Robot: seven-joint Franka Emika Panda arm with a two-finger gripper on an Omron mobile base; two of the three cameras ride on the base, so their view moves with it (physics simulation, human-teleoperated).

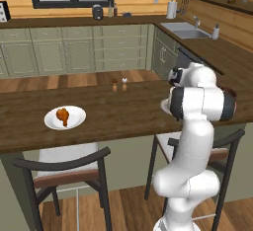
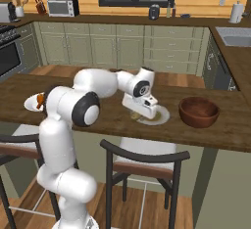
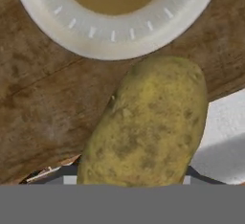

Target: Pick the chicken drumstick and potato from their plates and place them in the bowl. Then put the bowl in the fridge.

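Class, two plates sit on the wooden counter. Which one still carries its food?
The plain white plate on the left, holding the orange-brown chicken drumstick; the pale-rimmed, olive-centred plate lies bare.

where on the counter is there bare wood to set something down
A wide bare stretch lies between the white plate holding the chicken drumstick and the arm. A smaller gap separates the brownish-centred plate from the bowl. It is crowded around that plate, where the claw hovers with the potato.

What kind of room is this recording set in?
A rendered home kitchen: sage-green cabinets, a sink in the corner counter, a microwave, and a wooden breakfast bar with stools.
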